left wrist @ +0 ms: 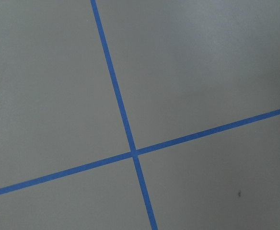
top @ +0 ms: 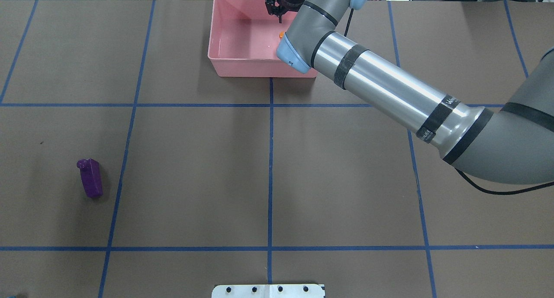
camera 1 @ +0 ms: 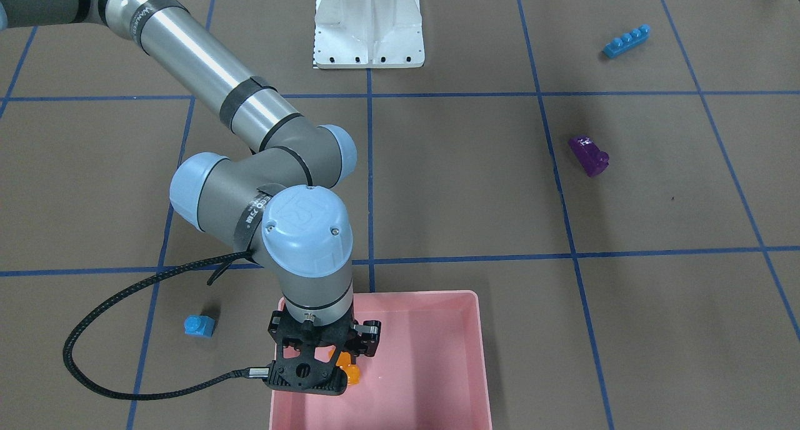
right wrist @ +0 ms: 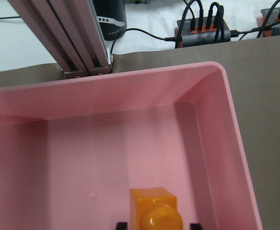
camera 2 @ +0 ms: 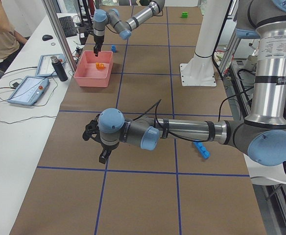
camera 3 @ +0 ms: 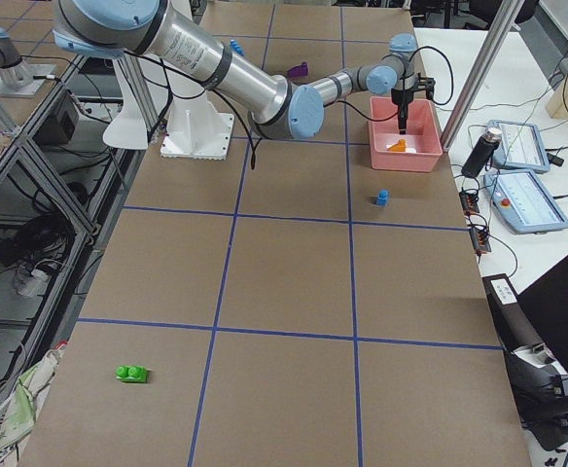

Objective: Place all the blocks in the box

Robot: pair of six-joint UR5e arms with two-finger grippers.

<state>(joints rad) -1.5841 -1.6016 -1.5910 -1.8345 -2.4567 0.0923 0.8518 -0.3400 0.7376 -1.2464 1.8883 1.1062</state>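
Orange studded plastic brick (right wrist: 154, 211) lies in the shallow pink plastic tray (right wrist: 106, 98); the right gripper (right wrist: 158, 225) hangs over it, jaws parted just wider, gripping nothing; I'd lift straight up, clear of walls.

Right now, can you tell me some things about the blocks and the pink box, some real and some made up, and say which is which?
1. The orange block is inside the pink box. True.
2. The purple block is in the box too. False: it lies out on the table.
3. The right tool is over the box. True.
4. The green block sits on top of the small blue block. False: they lie far apart on the table.
5. The long blue block lies on the table, outside the box. True.
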